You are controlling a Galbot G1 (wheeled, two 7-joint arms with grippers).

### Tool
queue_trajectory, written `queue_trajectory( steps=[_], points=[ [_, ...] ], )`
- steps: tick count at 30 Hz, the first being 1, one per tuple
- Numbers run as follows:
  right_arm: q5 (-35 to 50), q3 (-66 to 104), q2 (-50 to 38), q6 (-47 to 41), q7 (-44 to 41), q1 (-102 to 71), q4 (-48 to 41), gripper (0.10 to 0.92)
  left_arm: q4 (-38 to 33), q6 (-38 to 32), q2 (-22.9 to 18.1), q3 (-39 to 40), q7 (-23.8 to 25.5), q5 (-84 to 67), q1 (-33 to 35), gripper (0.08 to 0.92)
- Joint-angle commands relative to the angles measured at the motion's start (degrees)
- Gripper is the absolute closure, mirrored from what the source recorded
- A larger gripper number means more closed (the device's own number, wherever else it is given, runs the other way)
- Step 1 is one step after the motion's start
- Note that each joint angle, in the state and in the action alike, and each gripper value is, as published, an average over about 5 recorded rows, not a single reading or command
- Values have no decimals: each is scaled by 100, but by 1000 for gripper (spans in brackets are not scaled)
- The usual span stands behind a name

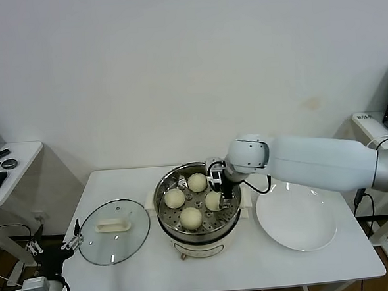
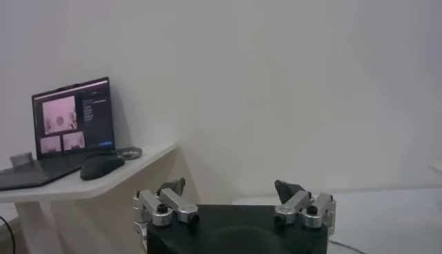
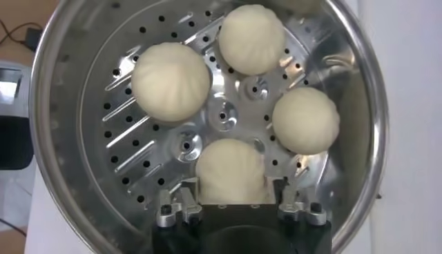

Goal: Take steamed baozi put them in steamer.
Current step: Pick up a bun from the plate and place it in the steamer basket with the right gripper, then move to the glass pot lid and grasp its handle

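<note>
Four baozi in the steamer at the table's middle

The steamer [image 1: 198, 208] stands mid-table with the glass lid [image 1: 113, 231] lying to its left and the plate [image 1: 296, 216] to its right. All four steamed baozi [image 1: 197, 182] lie on the tray inside: one far, one left, one near, one right. The right gripper [image 1: 220, 185] hangs over the right-hand bun; the left gripper [image 1: 71, 242] sits off the table's near-left corner.

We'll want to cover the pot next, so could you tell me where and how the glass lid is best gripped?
Grip the glass lid by its white handle, probably from straight above. The lid lies flat on the table beside the steamer, handle up, and that raised bar is the only narrow part on the smooth dome. Jaws should probably close across its short width.
</note>
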Motion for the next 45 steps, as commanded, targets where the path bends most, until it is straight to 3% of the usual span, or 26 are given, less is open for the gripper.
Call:
queue_trajectory(
  steps=[1, 7, 12, 17, 21, 27, 36, 45],
  points=[
    [-7, 201, -368, -13, -41, 289, 284, 222, 12, 3, 12, 4, 5, -6, -23, 177],
    [118, 853, -961, 11, 232, 233, 699, 203, 20, -2, 37, -1, 12, -19, -28, 177],
    [391, 1606, -1876, 350, 1274, -500, 1279, 203, 30, -47, 51, -19, 19, -33, -17, 177],
    [717, 3825, -2801, 936, 3308, -3201, 1781, 203, 54, -123, 68, 30, 60, 16, 19, 177],
    [212, 6421, -2816, 1757, 3858, -5997, 1882, 203, 2, -146, 48, 105, 86, 91, 60, 177],
    [-1395, 9638, -1582, 3095, 3702, -9420, 1847, 203, -91, -185, -28, 216, 133, 163, 113, 177],
    [-3022, 11733, 893, 5370, 2642, -11060, 1512, 203, -38, -491, -121, 519, 75, 828, 169, 177],
    [-2866, 12835, 2489, 6232, 2105, -11628, 1601, 203, 201, -594, -96, 689, -389, 3659, 333, 177]
  ],
)
